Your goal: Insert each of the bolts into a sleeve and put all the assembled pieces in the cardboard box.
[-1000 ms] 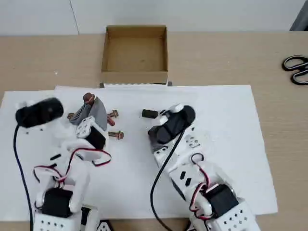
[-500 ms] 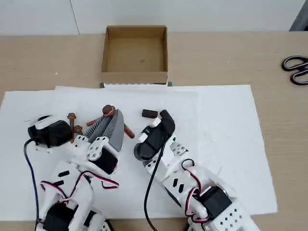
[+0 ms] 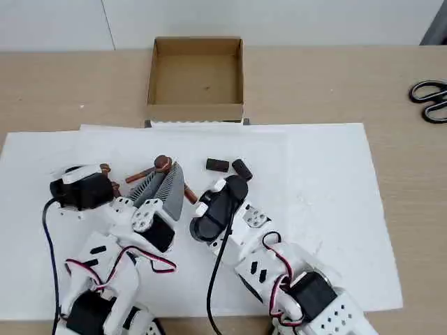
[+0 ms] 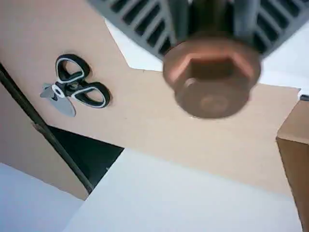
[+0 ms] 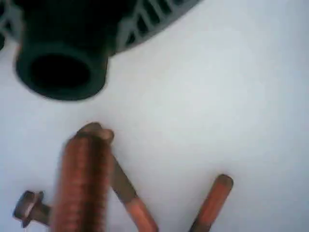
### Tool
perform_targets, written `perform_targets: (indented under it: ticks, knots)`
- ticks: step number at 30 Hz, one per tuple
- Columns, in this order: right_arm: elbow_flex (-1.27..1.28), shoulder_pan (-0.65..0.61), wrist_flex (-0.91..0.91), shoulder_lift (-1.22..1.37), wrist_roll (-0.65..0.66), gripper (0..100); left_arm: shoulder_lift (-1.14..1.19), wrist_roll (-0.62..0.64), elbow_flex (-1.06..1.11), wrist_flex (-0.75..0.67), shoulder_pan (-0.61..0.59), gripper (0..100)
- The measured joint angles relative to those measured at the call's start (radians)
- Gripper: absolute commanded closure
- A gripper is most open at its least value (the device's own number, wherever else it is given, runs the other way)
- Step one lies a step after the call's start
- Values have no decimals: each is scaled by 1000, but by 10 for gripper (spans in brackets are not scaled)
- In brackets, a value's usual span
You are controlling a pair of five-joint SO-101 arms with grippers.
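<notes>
My left gripper (image 3: 165, 184) is shut on a copper bolt (image 3: 162, 164) and holds it above the white paper, head pointing toward the cardboard box (image 3: 196, 105). In the left wrist view the bolt's hex head (image 4: 211, 79) sticks out between the grey ribbed fingers (image 4: 140, 19). My right gripper (image 5: 67, 24) is shut on a black sleeve (image 5: 60, 67) with its open bore facing the camera. The held bolt's threaded shank (image 5: 79, 183) is close to the sleeve. Its wrist (image 3: 218, 208) sits just right of the left gripper. Two more sleeves (image 3: 217, 165) (image 3: 242, 169) lie on the paper.
Loose bolts lie on the paper around the left gripper (image 3: 105, 169) (image 3: 136, 174) (image 3: 189, 195). Scissors (image 3: 429, 99) rest at the table's far right edge. The open box stands at the back, beyond the paper's far edge.
The left arm has swung right toward the centre with the bolt. The right arm has pulled back and left from the sleeves toward the left gripper, uncovering a second sleeve on the paper.
</notes>
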Motion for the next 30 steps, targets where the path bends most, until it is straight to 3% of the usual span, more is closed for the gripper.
perform_targets:
  ticks: [20, 30]
  knots:
    - [0, -35, -58, -2, 2, 995, 0, 0, 26, 5, 60, 995]
    - [2, -38, -109, -2, 3, 995, -14, -5, 28, 207, 186, 995]
